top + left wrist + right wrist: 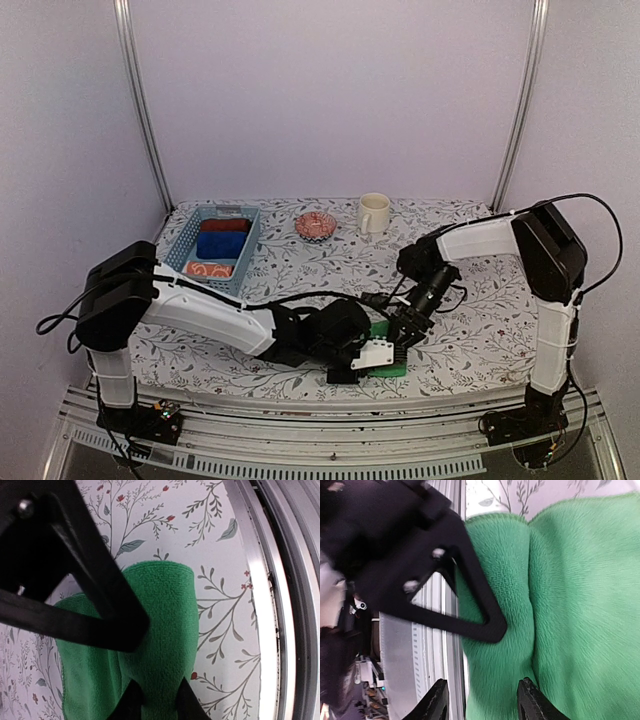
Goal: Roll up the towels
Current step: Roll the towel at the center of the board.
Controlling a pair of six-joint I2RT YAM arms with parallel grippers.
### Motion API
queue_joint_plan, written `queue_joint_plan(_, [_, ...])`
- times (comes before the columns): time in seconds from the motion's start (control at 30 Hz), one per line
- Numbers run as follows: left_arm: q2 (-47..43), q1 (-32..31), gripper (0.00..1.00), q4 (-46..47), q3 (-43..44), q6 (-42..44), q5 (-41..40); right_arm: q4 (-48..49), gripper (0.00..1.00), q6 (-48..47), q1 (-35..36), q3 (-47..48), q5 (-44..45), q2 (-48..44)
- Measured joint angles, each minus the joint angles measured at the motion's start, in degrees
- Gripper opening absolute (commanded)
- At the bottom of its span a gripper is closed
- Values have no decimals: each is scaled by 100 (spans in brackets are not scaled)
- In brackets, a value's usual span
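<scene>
The plain bright green towel (392, 366) lies near the table's front edge, partly hidden under both grippers. In the left wrist view it (165, 610) is partly rolled into a thick fold. My left gripper (159, 702) (378, 352) is shut on that fold. In the right wrist view the green towel (570, 580) fills the middle and right of the frame. My right gripper (482, 700) (402, 328) is open, its fingers astride the towel's rolled edge beside the table rail. An orange printed towel (208, 269) lies rolled in the basket.
A blue basket (178, 248) at the back left holds a blue roll (222, 243) and a dark red roll (229, 212). A pink bowl (316, 225) and a cream mug (373, 212) stand at the back. The metal rail (280, 605) runs close along the front edge.
</scene>
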Motion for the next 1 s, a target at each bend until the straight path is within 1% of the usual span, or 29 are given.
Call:
queue_joint_plan(0.1, [28,17,12,-219,142,-85,243,-105,49,28,-240,22,208,-581])
queue_joint_plan(0.27, [221,111,10,-651,555,-297,785,146,50,372,-883,111,461,-2133])
queue_joint_plan(0.4, [529,295,10,-1038,1043,-544,1364,562,56,623,-1322,57,782,-3423])
queue_joint_plan(0.5, [907,531,11,-1421,1626,-826,2000,1106,53,627,-1390,-404,1001,-4538])
queue_joint_plan(0.53, [1036,625,11,-1526,1805,-933,2275,1239,51,601,-1340,-664,1043,-4955])
queue_joint_plan(0.6, [1237,822,11,-1709,2057,-1145,2809,1399,46,566,-1154,-1073,1174,-5445])
queue_joint_plan(0.67, [1416,1021,12,-1838,2247,-1386,3351,1519,44,535,-874,-1412,1390,-5659])
queue_joint_plan(0.77, [1587,1266,13,-1856,2332,-1738,4026,1681,44,474,-422,-1895,1775,-5571])
queue_joint_plan(0.9, [1729,1488,14,-1685,2295,-2173,4680,1799,52,433,155,-2385,2306,-5246])
queue_joint_plan(1.0, [1779,1539,14,-1602,2277,-2347,4896,2081,56,450,789,-2651,2774,-5045])
